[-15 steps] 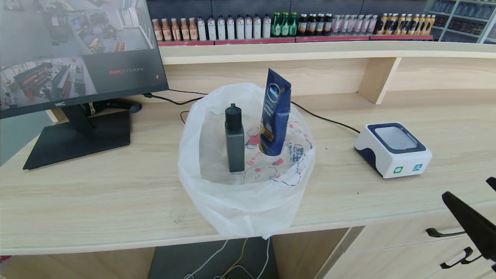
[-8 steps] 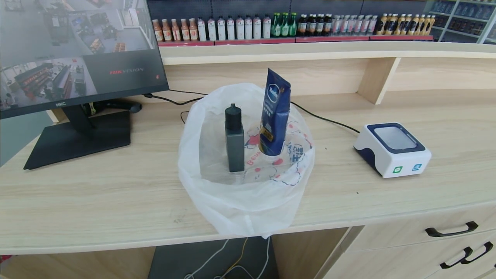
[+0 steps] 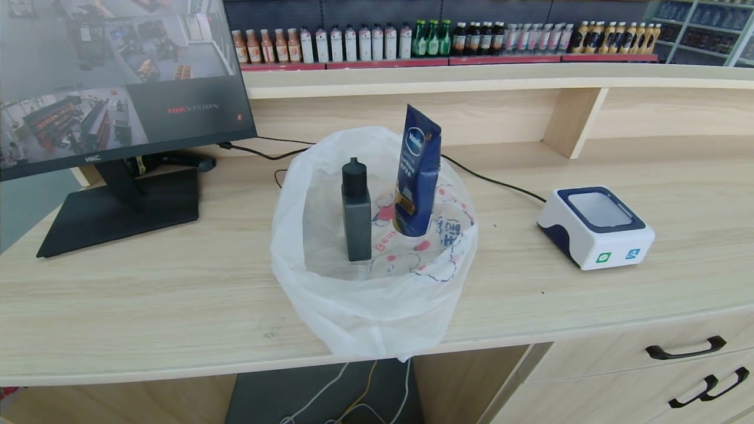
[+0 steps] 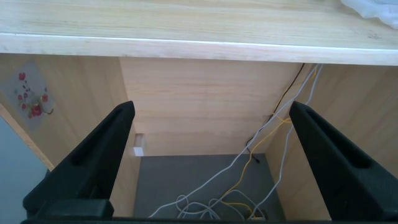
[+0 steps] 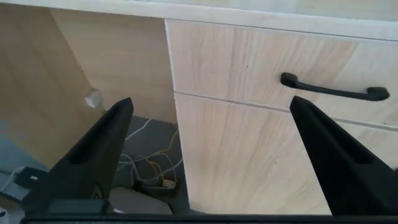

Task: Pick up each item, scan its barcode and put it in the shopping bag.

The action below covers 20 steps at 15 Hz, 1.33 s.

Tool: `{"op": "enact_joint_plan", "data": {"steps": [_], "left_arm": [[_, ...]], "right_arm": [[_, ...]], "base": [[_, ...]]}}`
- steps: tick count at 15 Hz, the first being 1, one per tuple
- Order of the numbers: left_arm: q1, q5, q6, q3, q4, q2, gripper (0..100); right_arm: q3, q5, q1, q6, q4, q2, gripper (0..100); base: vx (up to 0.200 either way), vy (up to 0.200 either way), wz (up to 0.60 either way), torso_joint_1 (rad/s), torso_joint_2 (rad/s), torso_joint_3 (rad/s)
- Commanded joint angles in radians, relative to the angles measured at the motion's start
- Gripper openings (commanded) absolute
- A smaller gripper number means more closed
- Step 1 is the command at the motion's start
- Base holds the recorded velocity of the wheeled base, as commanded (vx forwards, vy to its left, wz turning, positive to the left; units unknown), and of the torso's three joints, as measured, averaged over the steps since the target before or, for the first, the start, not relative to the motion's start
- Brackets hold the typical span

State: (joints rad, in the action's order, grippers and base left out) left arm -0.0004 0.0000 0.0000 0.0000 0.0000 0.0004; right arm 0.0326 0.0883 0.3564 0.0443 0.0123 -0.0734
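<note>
Below the tabletop [image 4: 186, 25] edge, left pincer [image 4: 211, 112] and right pincer [image 5: 211, 106] are held spread; the shopping bag [image 3: 377, 306] is seen above.

a monitor [image 3: 112, 76] stands on the wooden counter [image 3: 147, 306]; bottles [image 3: 433, 36] line the back shelf [image 3: 389, 62].

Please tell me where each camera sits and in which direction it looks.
Head view: on the head, looking forward and down at the shopping bag on the counter.
Left wrist view: low, facing the gap under the counter; left gripper jaws open.
Right wrist view: low, facing the drawer front; right gripper jaws open.
Shared: head and left wrist views both show the cables.
</note>
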Motion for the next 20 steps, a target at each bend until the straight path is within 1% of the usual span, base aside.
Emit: {"op": "enact_joint_plan", "data": {"steps": [1, 2, 4, 6, 7, 8, 10, 11, 12, 15, 20], "left_arm": [[0.0, 0.0, 0.0, 0.0, 0.0, 0.0, 100], [-0.001, 0.0, 0.0, 0.0, 0.0, 0.0, 100], [0.0, 0.0, 0.0, 0.0, 0.0, 0.0, 100], [0.0, 0.0, 0.0, 0.0, 0.0, 0.0, 100], [-0.001, 0.002, 0.0, 0.0, 0.0, 0.0, 100], [0.0, 0.002, 0.0, 0.0, 0.0, 0.0, 100], [-0.001, 0.0, -0.002, 0.0, 0.0, 0.0, 100], [0.0, 0.002, -0.002, 0.0, 0.0, 0.0, 100], [0.0, 0.002, -0.002, 0.0, 0.0, 0.0, 100], [-0.001, 0.0, -0.002, 0.0, 0.0, 0.0, 100], [0.0, 0.0, -0.003, 0.0, 0.0, 0.0, 100]], "right_arm": [[0.0, 0.001, -0.145, 0.006, 0.0, -0.08, 100], [0.0, -0.001, -0.208, 0.003, 0.0, -0.089, 100], [0.0, -0.001, -0.27, 0.003, 0.0, -0.052, 100], [0.0, -0.005, -0.352, 0.003, 0.0, 0.004, 100], [0.0, -0.016, -0.355, 0.0, -0.002, 0.027, 100], [-0.028, -0.041, -0.352, -0.006, -0.014, 0.073, 100], [-0.029, -0.065, -0.352, 0.013, -0.014, 0.073, 100], [-0.029, -0.071, -0.352, 0.011, -0.014, 0.073, 100], [-0.029, -0.071, -0.352, -0.018, -0.014, 0.073, 100], [-0.031, -0.079, -0.352, 0.005, -0.012, 0.073, 100], [-0.031, -0.081, -0.352, 0.002, -0.012, 0.073, 100]], "base": [[0.0, 0.0, 0.0, 0.0, 0.0, 0.0], [0.0, 0.0, 0.0, 0.0, 0.0, 0.0], [0.0, 0.0, 0.0, 0.0, 0.0, 0.0], [0.0, 0.0, 0.0, 0.0, 0.0, 0.0], [0.0, 0.0, 0.0, 0.0, 0.0, 0.0], [0.0, 0.0, 0.0, 0.0, 0.0, 0.0], [0.0, 0.0, 0.0, 0.0, 0.0, 0.0], [0.0, 0.0, 0.0, 0.0, 0.0, 0.0], [0.0, 0.0, 0.0, 0.0, 0.0, 0.0], [0.0, 0.0, 0.0, 0.0, 0.0, 0.0], [-0.2, 0.0, 0.0, 0.006, 0.0, 0.001]]}}
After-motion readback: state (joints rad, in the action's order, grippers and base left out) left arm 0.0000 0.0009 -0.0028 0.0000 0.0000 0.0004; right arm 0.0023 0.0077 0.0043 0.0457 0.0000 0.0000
